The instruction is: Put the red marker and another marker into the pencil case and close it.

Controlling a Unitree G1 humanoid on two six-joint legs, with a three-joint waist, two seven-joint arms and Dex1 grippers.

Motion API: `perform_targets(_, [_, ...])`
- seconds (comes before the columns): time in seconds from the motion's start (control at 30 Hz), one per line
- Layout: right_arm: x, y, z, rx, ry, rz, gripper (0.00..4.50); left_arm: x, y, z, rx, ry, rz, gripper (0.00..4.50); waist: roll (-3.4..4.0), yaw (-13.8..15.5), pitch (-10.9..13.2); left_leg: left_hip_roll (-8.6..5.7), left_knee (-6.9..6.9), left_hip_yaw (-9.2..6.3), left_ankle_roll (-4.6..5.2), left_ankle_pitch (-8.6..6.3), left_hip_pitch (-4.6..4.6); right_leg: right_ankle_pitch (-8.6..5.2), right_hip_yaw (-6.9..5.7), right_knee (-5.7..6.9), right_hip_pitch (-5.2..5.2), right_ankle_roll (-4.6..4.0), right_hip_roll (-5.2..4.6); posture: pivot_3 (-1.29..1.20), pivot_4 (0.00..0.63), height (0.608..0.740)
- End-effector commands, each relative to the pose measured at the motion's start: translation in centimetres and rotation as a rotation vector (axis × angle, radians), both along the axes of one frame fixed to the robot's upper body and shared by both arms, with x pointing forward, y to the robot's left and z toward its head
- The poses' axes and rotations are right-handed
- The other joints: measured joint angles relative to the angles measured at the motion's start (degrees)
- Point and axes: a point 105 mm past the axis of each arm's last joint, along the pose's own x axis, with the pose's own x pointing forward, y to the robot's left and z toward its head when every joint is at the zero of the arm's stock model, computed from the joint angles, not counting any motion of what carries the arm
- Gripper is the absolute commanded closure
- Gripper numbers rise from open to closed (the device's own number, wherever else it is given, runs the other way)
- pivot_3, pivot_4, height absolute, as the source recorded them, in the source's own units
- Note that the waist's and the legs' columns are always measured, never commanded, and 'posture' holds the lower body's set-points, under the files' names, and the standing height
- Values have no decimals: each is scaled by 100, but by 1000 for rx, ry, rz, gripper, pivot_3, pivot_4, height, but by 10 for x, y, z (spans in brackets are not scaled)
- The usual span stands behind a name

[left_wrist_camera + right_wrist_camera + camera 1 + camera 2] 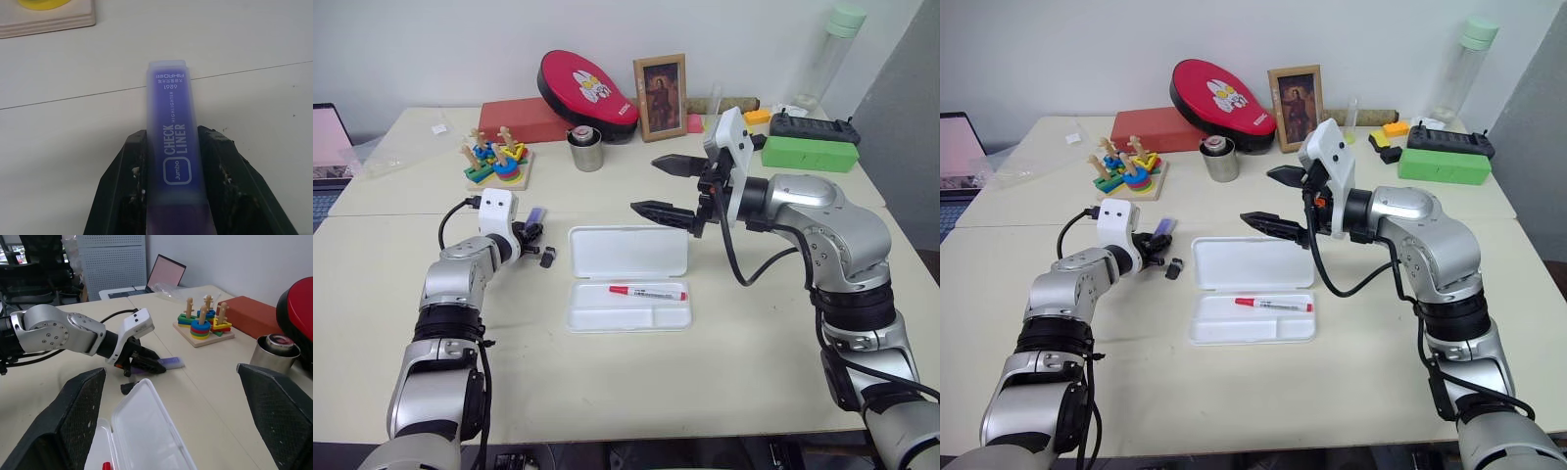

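Observation:
The red marker (648, 291) lies in the tray of the open white pencil case (607, 320), whose lid (626, 252) lies flat behind it. The other marker, a purple highlighter (172, 142), rests on the table left of the case. My left gripper (530, 232) is shut on its sides, and its far end sticks out past the fingertips. My right gripper (646, 186) hangs open above the lid's right end, pointing left, with nothing between its fingers.
A small black object (548, 258) lies between the left gripper and the case. Behind stand a wooden stacking toy (494, 162), a metal cup (586, 150), a red pouch (587, 93), a picture frame (661, 96) and a green box (808, 152).

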Motion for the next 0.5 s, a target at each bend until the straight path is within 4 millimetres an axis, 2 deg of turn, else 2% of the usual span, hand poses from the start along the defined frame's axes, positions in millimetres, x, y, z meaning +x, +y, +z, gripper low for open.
perform_targets(0.03, [-5, 2, 5, 3, -35, 25, 0, -2, 16, 11, 10, -53, 69, 3310, 0, -2, 0, 0, 0, 0, 0, 0, 0, 0, 0, 1, -1, 0, 0, 0, 150, 740])
perform_targets(0.13, [-8, 2, 6, 8, -35, 44, 0, 0, 17, 23, 14, -109, 80, 3310, 0, 7, 0, 0, 0, 0, 0, 0, 0, 0, 0, 0, 0, 0, 0, 0, 150, 740])
perform_targets(0.2, [-10, 2, 7, 13, -34, 58, 0, 3, 17, 43, 36, -212, 81, 3310, 0, 15, 0, 0, 0, -1, 0, 0, 0, 0, -1, 0, 0, 0, 0, 0, 150, 740])
perform_targets(0.27, [-15, 0, 9, 19, -36, 86, 0, 5, 13, 81, -6, -378, 75, 3310, 0, 24, 0, 0, 0, -1, 0, 0, -1, 0, -1, -2, 0, 0, 0, 0, 150, 740])
perform_targets(0.3, [-19, -2, 12, 30, -39, 105, 0, 3, 6, 110, 5, -486, 31, 3310, 0, 27, 0, 0, 0, -1, -1, 0, -2, 0, -2, -3, 0, 0, 0, 0, 150, 740])
perform_targets(0.33, [-23, -5, 15, 38, -40, 120, 0, 0, -3, 134, 19, -575, -18, 3310, -1, 35, 0, 0, 0, -2, -1, 0, -3, 0, -2, -4, 0, 0, 0, 0, 150, 740])
perform_targets(0.4, [-31, -9, 17, 44, -39, 152, 0, -10, -27, 168, 10, -679, -154, 3310, -1, 74, 0, -1, 7, -15, -2, 1, -26, 0, -16, -8, -8, 0, 0, 0, 150, 740])
perform_targets(0.5, [-40, -20, 21, 47, -48, 174, 0, -37, -87, 194, -39, -734, -500, 3310, -1, 84, 0, -5, 6, -15, -2, 1, -31, 0, -17, -20, -3, 0, -3, 0, 150, 740])
